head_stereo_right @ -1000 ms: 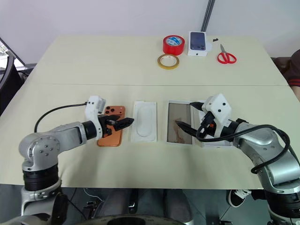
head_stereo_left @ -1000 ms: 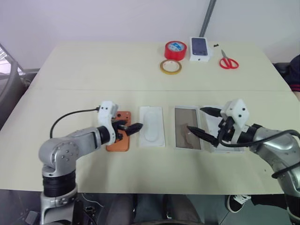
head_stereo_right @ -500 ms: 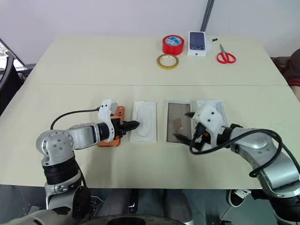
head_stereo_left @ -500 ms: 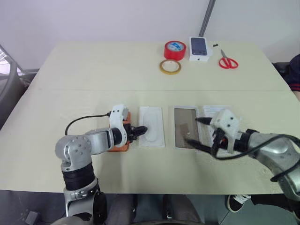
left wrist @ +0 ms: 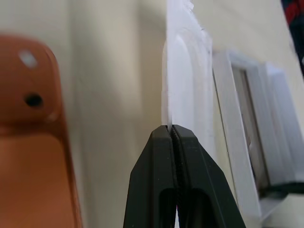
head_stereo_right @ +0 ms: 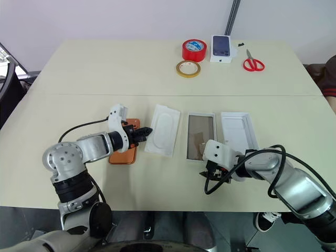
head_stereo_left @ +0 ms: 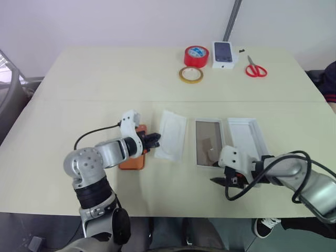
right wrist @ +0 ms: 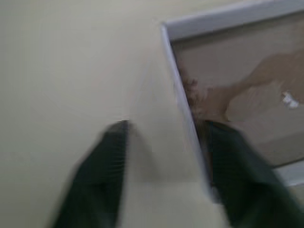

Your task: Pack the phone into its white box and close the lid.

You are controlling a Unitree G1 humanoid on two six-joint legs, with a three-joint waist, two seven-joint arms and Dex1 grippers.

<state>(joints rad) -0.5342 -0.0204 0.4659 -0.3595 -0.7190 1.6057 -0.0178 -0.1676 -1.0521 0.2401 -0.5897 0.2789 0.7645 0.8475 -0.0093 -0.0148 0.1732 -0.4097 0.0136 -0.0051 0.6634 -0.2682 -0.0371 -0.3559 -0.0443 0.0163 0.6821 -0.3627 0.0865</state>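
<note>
At table centre, left gripper (head_stereo_left: 155,142) fingers (left wrist: 164,161) pinch moulded insert (head_stereo_left: 171,134) edge.

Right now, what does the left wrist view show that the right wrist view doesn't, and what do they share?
Left wrist view alone: the left claw shut on the edge of the white moulded insert, with the copper-orange phone beside it and the lid beyond. Right wrist view alone: the right claw with its fingers parted astride the near rim of the white box. Both share the white box and the table.
</note>
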